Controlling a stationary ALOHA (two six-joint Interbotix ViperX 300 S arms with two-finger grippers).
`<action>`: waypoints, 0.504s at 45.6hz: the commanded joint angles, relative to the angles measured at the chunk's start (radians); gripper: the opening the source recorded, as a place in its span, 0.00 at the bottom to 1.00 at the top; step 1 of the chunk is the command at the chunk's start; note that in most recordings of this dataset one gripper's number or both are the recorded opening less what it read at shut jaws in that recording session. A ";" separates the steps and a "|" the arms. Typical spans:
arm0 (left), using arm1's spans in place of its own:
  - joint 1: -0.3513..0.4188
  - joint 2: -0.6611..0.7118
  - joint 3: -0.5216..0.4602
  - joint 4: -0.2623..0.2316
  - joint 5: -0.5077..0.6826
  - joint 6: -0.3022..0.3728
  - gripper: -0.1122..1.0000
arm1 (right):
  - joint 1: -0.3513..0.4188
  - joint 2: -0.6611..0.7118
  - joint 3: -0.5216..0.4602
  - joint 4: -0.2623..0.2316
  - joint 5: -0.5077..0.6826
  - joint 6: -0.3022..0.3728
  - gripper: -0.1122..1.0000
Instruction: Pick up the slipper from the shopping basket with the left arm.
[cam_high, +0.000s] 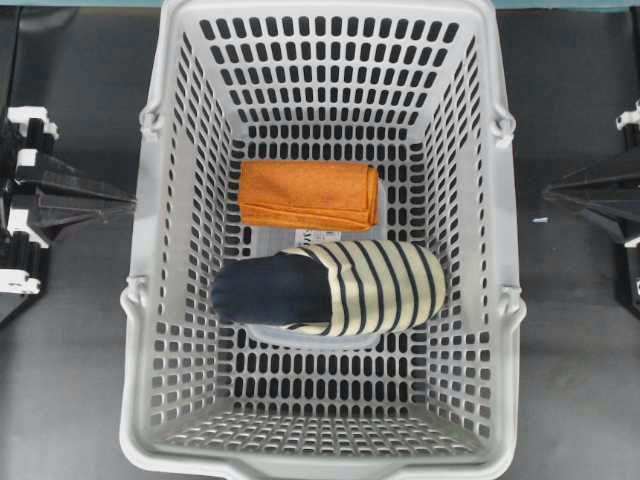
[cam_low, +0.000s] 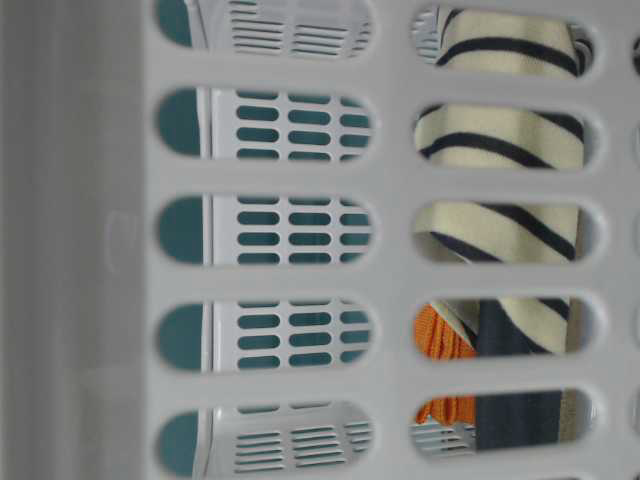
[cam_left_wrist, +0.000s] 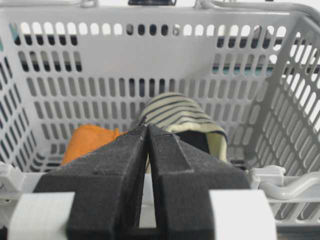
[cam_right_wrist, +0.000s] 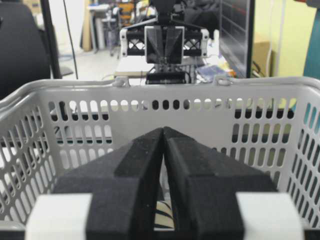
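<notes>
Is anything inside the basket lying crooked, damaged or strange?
Nothing stands out. The slipper lies on its sole on a clear plastic package in the basket, beside a neatly folded orange cloth. No damage shows.

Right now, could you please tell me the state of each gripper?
Left gripper: closed, holding nothing, outside the shopping basket.
Right gripper: closed, holding nothing, also outside the basket.

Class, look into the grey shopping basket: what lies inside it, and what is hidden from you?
Inside the shopping basket lie a striped slipper on a clear plastic package and a folded orange cloth beside it. The basket floor directly under both is covered, as is the inside of the slipper's toe.
</notes>
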 joint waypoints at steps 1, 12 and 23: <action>0.000 0.003 -0.071 0.044 0.052 -0.021 0.15 | 0.008 0.009 -0.012 0.003 -0.006 0.011 0.10; -0.006 0.055 -0.314 0.044 0.400 -0.049 0.10 | 0.031 0.000 -0.012 0.017 0.026 0.046 0.10; -0.041 0.273 -0.572 0.044 0.666 -0.041 0.10 | 0.031 -0.017 -0.012 0.017 0.075 0.066 0.10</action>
